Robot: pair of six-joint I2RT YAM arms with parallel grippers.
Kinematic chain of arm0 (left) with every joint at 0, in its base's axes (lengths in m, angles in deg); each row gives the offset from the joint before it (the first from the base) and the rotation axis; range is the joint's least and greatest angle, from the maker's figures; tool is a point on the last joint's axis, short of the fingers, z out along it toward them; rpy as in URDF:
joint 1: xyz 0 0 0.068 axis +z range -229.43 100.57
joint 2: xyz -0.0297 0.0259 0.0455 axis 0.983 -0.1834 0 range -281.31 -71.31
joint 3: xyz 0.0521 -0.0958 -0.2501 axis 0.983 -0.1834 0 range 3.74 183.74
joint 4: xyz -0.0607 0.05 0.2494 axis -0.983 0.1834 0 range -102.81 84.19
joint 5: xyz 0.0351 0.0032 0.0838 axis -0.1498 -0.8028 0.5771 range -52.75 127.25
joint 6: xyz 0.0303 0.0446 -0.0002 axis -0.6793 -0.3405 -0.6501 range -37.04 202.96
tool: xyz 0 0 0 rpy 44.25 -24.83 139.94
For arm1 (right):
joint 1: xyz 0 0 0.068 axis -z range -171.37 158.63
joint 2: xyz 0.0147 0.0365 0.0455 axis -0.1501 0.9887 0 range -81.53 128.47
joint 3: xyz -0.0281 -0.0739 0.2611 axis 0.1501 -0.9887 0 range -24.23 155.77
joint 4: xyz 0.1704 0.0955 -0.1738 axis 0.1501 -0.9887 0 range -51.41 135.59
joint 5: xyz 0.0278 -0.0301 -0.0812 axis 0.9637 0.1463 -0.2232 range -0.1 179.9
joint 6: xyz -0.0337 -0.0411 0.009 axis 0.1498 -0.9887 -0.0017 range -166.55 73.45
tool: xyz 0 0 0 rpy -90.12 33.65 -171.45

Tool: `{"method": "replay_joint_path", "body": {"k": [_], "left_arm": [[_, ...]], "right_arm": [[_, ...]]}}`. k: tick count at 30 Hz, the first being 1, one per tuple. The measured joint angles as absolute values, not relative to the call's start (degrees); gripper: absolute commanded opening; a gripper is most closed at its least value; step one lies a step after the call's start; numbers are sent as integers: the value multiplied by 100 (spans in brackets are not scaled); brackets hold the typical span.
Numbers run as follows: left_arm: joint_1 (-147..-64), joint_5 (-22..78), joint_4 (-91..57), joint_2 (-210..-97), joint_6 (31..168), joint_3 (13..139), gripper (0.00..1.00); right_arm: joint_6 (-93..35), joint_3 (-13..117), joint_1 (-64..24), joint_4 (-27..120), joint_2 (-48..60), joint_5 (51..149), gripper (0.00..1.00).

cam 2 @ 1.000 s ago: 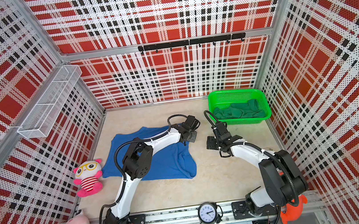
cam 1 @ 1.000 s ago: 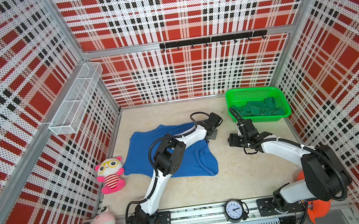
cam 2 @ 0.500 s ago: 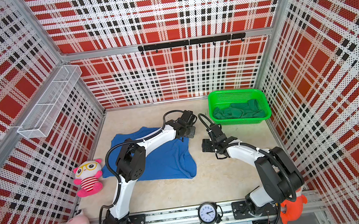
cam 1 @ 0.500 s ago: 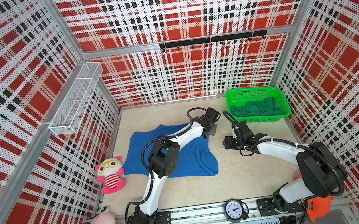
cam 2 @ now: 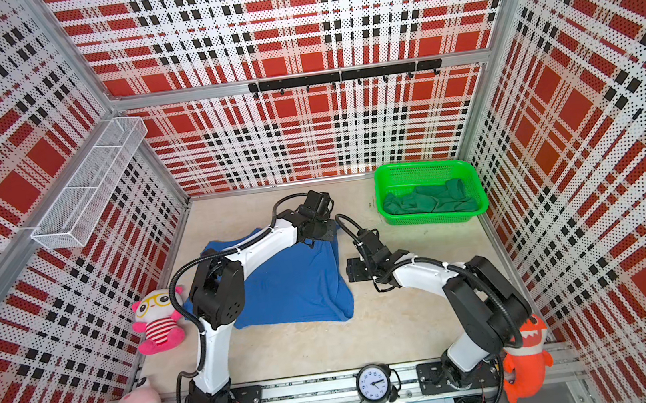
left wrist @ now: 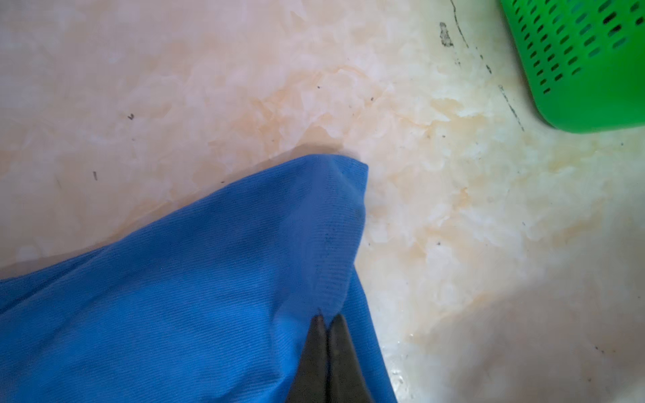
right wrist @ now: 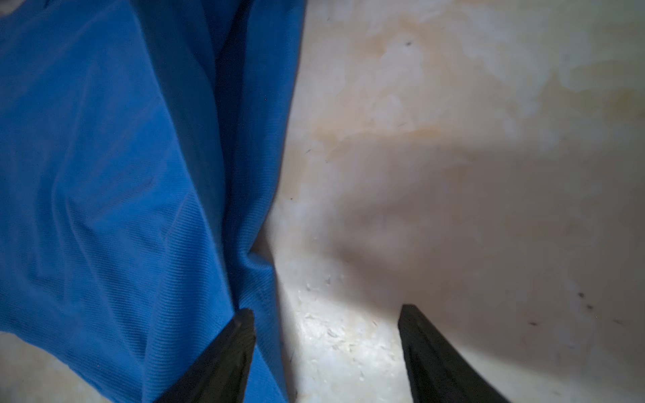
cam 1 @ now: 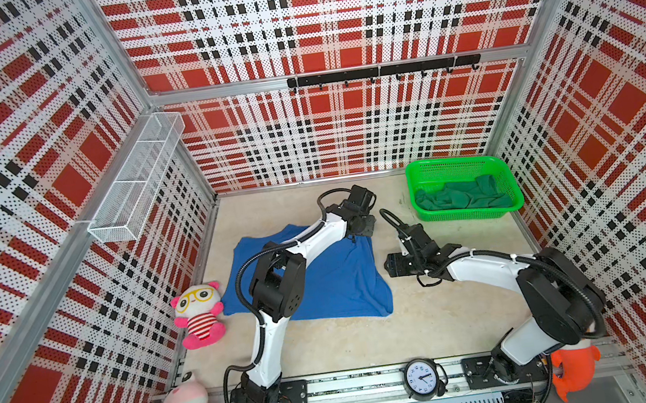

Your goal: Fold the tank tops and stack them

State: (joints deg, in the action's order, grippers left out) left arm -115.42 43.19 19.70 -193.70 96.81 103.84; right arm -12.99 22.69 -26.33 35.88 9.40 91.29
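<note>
Around blue tank top [cam 1: 343, 279]: basket [cam 1: 469, 216] at two o'clock
left gripper [left wrist: 326, 319]: clamped on its corner
right gripper [right wrist: 326, 310]: jaws apart, three o'clock edge

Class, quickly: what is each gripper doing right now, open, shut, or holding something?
Left gripper: shut, pinching the blue tank top.
Right gripper: open, holding nothing, beside that top's edge.

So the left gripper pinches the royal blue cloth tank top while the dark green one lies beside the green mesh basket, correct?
Not quite: in both top views the dark green tank top lies inside the green plastic mesh basket, not beside it. The left gripper pinches the royal blue tank top.
</note>
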Motion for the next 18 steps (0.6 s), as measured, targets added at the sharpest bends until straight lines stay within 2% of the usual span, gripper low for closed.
{"method": "replay_joint_path", "body": {"k": [8,18], "left_arm": [[-11262,4115,1907,-19011,9486,10102,0],[-11059,4019,1861,-18771,9263,9846,0]], "right_arm": [[-1406,2625,-3035,3586,1469,8952,73],[-1332,3041,-3061,3457,1976,8561,72]]}}
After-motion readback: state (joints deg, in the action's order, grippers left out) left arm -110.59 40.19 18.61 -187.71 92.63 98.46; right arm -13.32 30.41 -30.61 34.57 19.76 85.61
